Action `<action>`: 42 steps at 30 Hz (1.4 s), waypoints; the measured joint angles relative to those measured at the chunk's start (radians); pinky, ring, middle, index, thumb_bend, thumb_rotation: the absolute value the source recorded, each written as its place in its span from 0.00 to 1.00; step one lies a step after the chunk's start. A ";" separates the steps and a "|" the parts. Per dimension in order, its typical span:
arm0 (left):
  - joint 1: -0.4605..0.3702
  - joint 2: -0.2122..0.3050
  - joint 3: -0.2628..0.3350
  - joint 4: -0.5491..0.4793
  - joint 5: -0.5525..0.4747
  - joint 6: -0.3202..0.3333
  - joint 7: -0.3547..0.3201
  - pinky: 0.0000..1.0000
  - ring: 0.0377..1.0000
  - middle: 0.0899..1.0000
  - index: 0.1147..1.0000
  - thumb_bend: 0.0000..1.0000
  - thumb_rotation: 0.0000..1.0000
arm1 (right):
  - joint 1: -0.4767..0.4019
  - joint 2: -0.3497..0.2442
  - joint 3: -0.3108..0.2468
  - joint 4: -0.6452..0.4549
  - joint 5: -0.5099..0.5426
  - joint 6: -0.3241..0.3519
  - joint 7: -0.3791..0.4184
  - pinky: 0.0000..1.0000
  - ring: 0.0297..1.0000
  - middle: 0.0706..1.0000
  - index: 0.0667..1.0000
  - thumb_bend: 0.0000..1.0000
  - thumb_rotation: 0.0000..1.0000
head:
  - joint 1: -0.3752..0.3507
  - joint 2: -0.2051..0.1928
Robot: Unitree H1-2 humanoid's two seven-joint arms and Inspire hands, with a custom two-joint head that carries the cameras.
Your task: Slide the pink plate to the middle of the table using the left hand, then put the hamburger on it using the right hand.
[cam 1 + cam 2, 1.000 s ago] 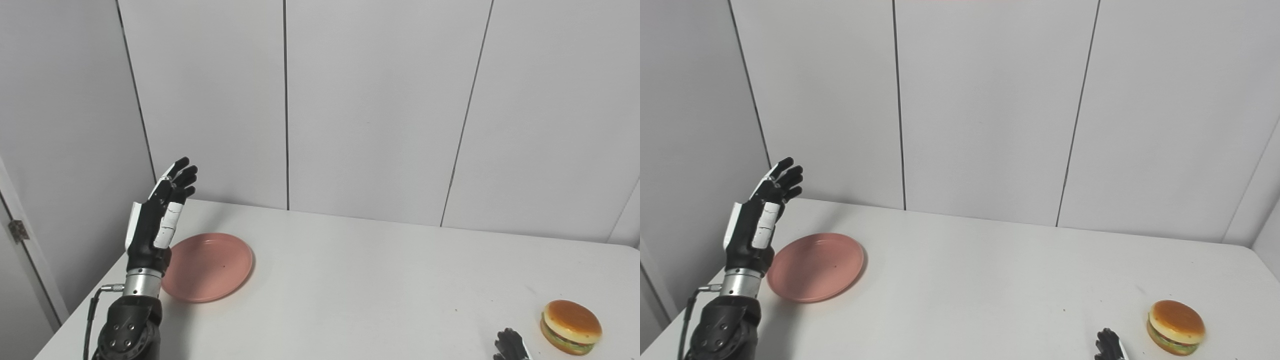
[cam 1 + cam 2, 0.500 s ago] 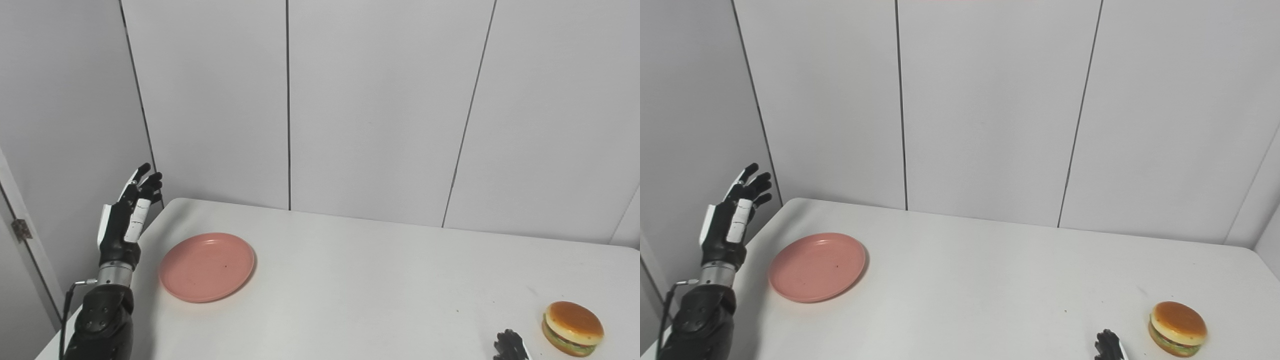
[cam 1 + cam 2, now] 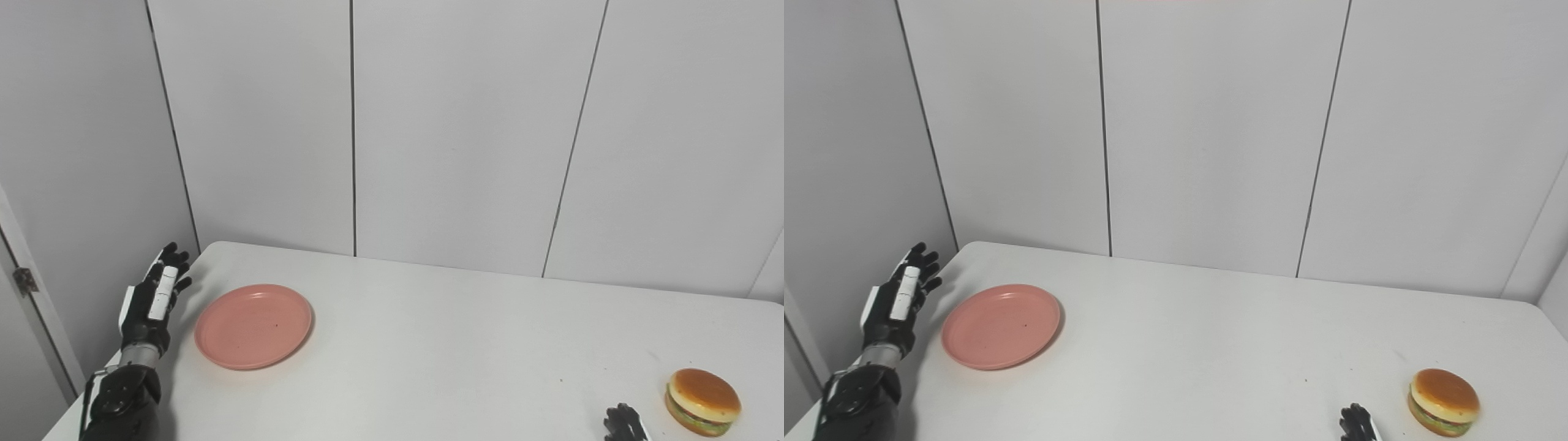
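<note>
the pink plate (image 3: 253,326) lies flat on the white table (image 3: 441,349), near its left edge and toward the far side, with nothing on it. the left hand (image 3: 150,302) is raised at the table's left edge, just beside the plate but apart from it, fingers (image 3: 166,283) stretched out and spread a little, pointing up and away, holding nothing. its dark forearm comes up from the bottom left corner. the hamburger (image 3: 702,401) sits upright on the table near the front right corner, well apart from the plate. the right hand (image 3: 622,424) shows only as a few dark fingertips at the bottom edge, near the hamburger's left side and not touching it; whether it is spread or closed i cannot tell. grey wall panels (image 3: 459,135) stand behind the table
</note>
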 measured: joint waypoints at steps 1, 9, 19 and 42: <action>-0.009 0.000 0.004 0.023 -0.004 0.000 -0.008 0.91 0.94 0.88 0.88 0.98 0.81 | 0.001 -0.001 0.001 -0.001 -0.001 0.000 0.000 1.00 0.98 0.96 0.96 0.93 0.97 | -0.002 0.002; -0.051 0.000 0.000 0.143 0.005 -0.003 -0.029 0.90 0.94 0.90 0.88 0.93 0.84 | 0.003 -0.004 0.004 -0.007 -0.015 0.000 -0.004 1.00 0.97 0.95 0.95 0.93 0.96 | -0.008 0.009; -0.085 0.009 -0.012 0.215 0.011 -0.014 -0.040 0.91 0.95 0.91 0.90 0.95 0.81 | 0.005 -0.008 0.009 -0.012 -0.016 0.001 -0.004 1.00 0.96 0.94 0.94 0.90 0.95 | -0.012 0.015; -0.067 0.004 -0.118 0.178 0.039 -0.021 -0.069 0.79 0.91 0.88 0.88 0.95 0.82 | 0.017 -0.008 0.024 -0.027 -0.045 0.005 -0.027 1.00 0.94 0.93 0.93 0.89 0.93 | -0.037 0.029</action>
